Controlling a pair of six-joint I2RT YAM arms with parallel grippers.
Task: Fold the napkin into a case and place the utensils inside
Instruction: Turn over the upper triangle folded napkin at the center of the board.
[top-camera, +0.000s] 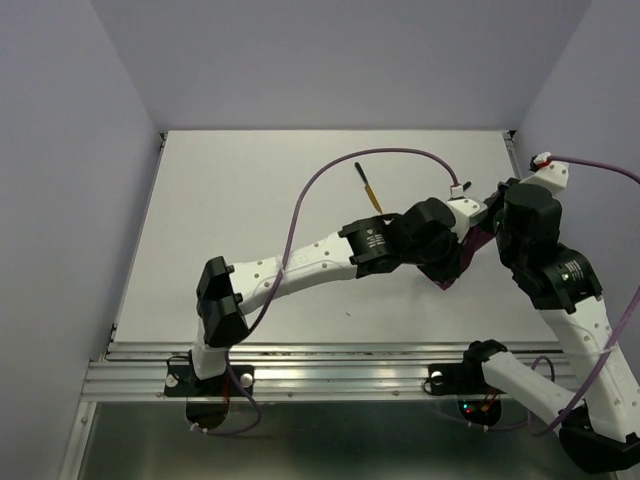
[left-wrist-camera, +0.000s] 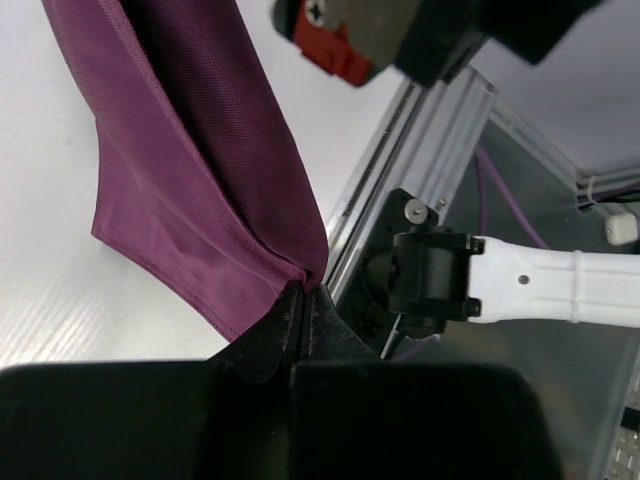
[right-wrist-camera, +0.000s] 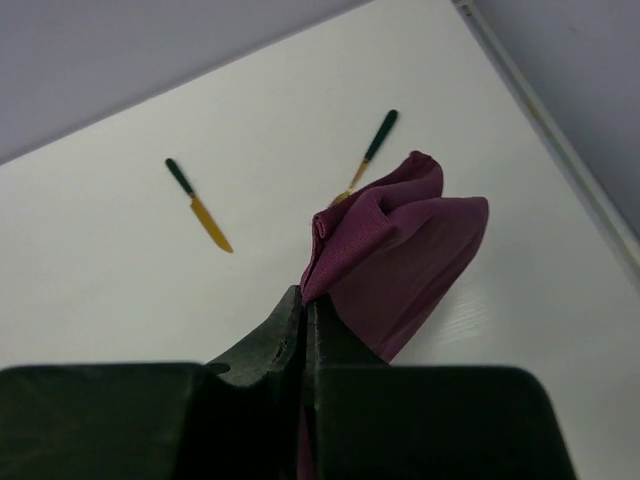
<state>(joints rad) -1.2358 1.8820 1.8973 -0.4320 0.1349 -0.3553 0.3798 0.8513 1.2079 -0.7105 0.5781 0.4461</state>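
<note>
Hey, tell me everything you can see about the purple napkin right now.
The napkin is thin, dark magenta-purple cloth with a fine weave and a slight sheen. It is bunched and creased, not flat, and hangs between the two arms over the right side of the table. The left gripper and the right gripper are both shut on it, each pinching a fold. Whether it touches the table is unclear.

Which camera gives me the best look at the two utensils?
The right wrist view: the knife and the other utensil both lie on the table beyond the napkin. The top external view shows the knife, small, and only the handle tip of the other utensil; the left wrist view shows neither.
</note>
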